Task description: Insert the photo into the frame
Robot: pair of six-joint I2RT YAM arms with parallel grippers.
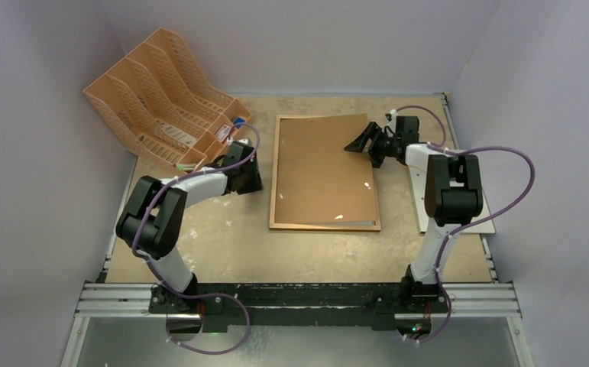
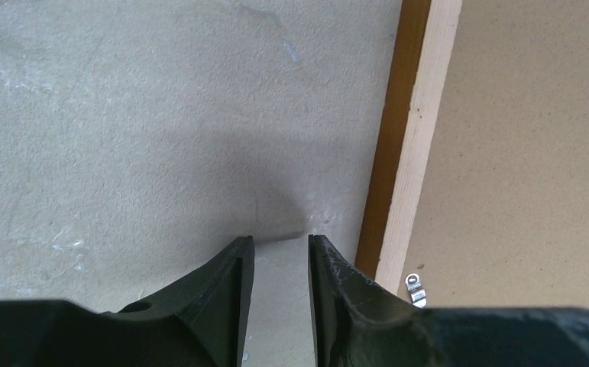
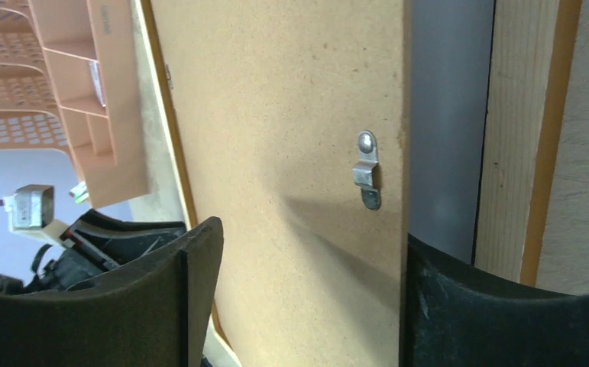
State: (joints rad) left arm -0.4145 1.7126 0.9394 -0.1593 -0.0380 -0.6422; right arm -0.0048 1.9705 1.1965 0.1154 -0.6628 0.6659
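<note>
- Here's the danger: the backing board [image 1: 322, 168] looks unseated along the edge nearest the right gripper [image 3: 310, 237]. A grey strip shows between that edge and the frame [image 1: 323, 226] rail, which runs beyond the rail-side finger. Press down now and the board could jam askew on that rail.
- Second worry: the metal clip [image 3: 367, 177] sits straight ahead of the fingers, close to the board's edge. A closing or sliding jaw could catch it and drag the board sideways.
- The photo: no printed face anywhere in sight. It may lie beneath the board, under the jaws, and if so a skewed press could crease it. I can't tell.
- Right gripper: jaws spread wide with the board's edge between them. The edge is up against or just beside the rail-side finger, and nothing is clamped.
- Left gripper [image 2: 279, 241]: only a narrow gap, and empty. It hovers over bare table [image 1: 222, 245], with the frame's side rail just beside its frame-side finger.
</note>
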